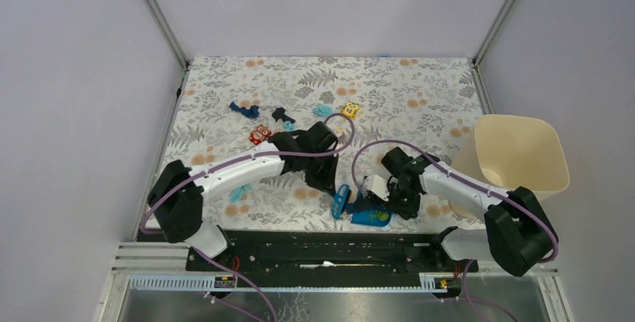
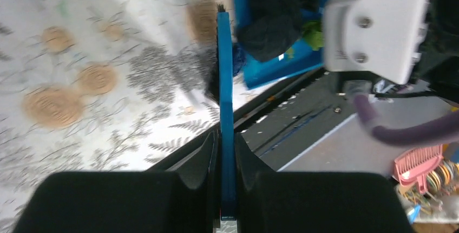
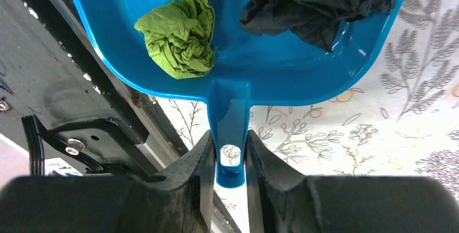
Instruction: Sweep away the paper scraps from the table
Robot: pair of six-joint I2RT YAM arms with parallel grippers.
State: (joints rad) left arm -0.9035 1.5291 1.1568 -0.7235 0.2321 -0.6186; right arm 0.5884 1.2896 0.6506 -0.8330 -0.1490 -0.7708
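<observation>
My left gripper [image 1: 330,184] is shut on the flat handle of a blue brush [image 2: 224,97], its jaws [image 2: 225,142] pressing both sides. The brush head [image 1: 341,201] stands next to the blue dustpan [image 1: 372,217] near the table's front edge. My right gripper [image 1: 393,201] is shut on the dustpan's handle [image 3: 230,135]. The dustpan [image 3: 292,65] holds a green paper wad [image 3: 178,32] and a dark wad [image 3: 319,0]. On the table [image 1: 419,97] lie a dark blue scrap [image 1: 244,109], a dark scrap [image 1: 282,117] and light cyan scraps [image 1: 323,110], [image 1: 241,192].
A cream bin [image 1: 517,153] stands at the right edge, behind my right arm. A yellow patterned toy [image 1: 350,109] and a red one [image 1: 259,135] lie among the scraps at the back. The black base rail [image 1: 322,251] runs along the near edge.
</observation>
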